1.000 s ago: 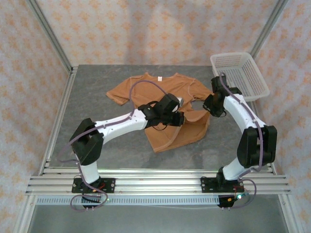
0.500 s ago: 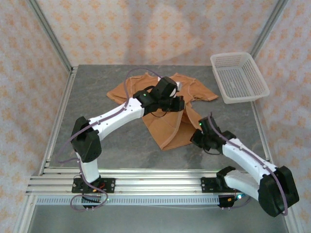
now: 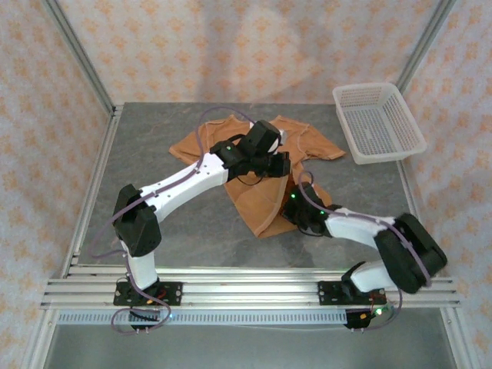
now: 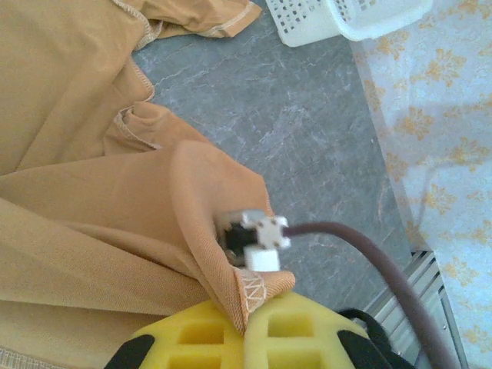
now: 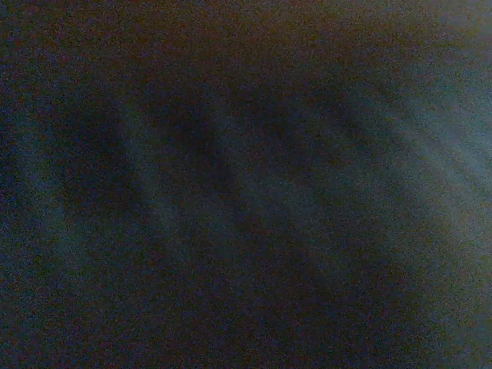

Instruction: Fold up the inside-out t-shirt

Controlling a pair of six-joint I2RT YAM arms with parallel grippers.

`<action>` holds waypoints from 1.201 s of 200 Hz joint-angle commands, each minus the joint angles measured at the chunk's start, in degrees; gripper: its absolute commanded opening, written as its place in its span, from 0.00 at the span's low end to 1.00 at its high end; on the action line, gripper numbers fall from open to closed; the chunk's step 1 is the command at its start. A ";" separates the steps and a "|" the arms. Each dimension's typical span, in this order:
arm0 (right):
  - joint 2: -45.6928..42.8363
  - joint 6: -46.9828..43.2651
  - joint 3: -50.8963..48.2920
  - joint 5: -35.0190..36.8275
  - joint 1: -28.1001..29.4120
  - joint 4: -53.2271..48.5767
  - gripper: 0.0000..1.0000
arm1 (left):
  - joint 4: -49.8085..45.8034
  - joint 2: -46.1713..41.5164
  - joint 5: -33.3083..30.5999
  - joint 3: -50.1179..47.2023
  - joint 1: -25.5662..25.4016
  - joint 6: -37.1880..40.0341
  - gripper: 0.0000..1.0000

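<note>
Grey stone-look table [image 3: 146, 161], patterned walls [image 3: 231, 46] — left hand [image 4: 247, 304] pinches t-shirt [image 4: 77, 115]; right hand [image 3: 297, 210] closed

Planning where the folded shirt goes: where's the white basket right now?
In the top view, the white basket sits at the table's far right corner, just past the t-shirt's nearest sleeve.

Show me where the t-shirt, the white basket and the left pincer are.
t-shirt [image 3: 260, 206], top view, lower body cloth.
white basket [image 3: 378, 121], top view, mesh floor.
left pincer [image 4: 247, 311], left wrist view, between the yellow fingertips.
</note>
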 commanded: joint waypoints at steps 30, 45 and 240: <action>16.04 3.33 19.30 8.34 -2.59 14.12 0.00 | 1.12 -4.49 -0.73 0.79 -1.89 -6.36 0.00; 21.11 5.19 24.53 9.72 -2.70 14.58 0.10 | 3.10 -5.22 -1.68 1.32 -3.46 -8.41 0.00; 53.53 18.81 58.36 6.55 -3.40 -8.64 0.26 | 2.64 -11.02 -2.12 6.74 -0.40 -9.13 0.00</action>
